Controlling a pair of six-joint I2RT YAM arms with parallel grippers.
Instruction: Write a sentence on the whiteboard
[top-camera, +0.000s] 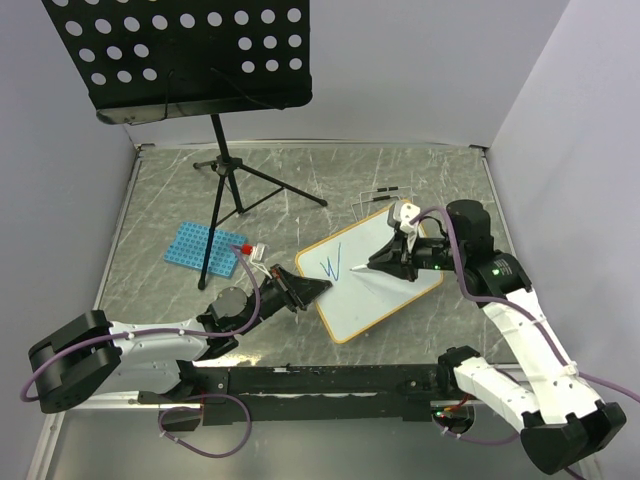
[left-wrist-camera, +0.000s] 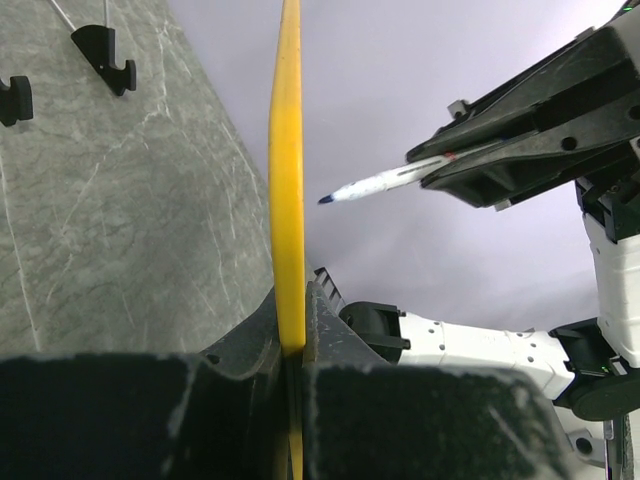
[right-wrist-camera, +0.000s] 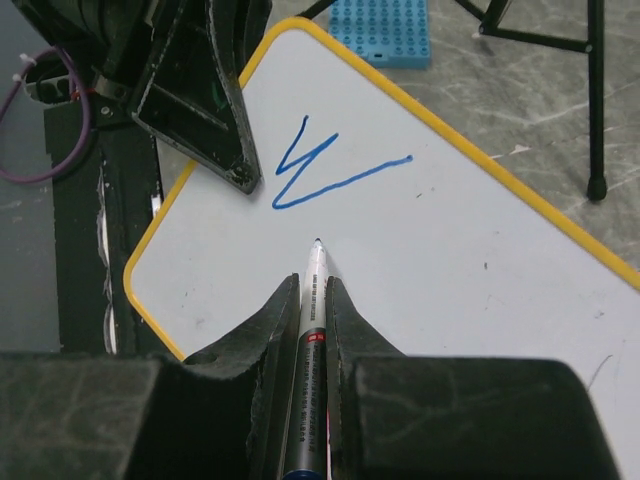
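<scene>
- My left claw (left-wrist-camera: 295, 312) is clamped shut on the near-left edge of the small white rectangular board with the thin orange-tan frame (top-camera: 395, 297), holding it up above the grey marbled table top (top-camera: 300, 180)
- My right claw (right-wrist-camera: 312, 287) is closed around a white-barrelled blue marker pen (right-wrist-camera: 316, 264), nib pointing forward over the board's writing face
- In the left wrist view the nib looks just clear of the surface rather than pressed on it, though I cannot be certain
- Of the blue handwritten sentence (right-wrist-camera: 340, 182) only one zigzag stroke is down, shaped like a capital W, near the board's left corner and just beside the left claw's finger
- The nib sits near the stroke's lower end, on bare white
- By my judgement the task has barely begun: one letter is written, and the rest of the first word and all the later words are left
- The bare white to the right of the stroke gives room to carry on the line
</scene>
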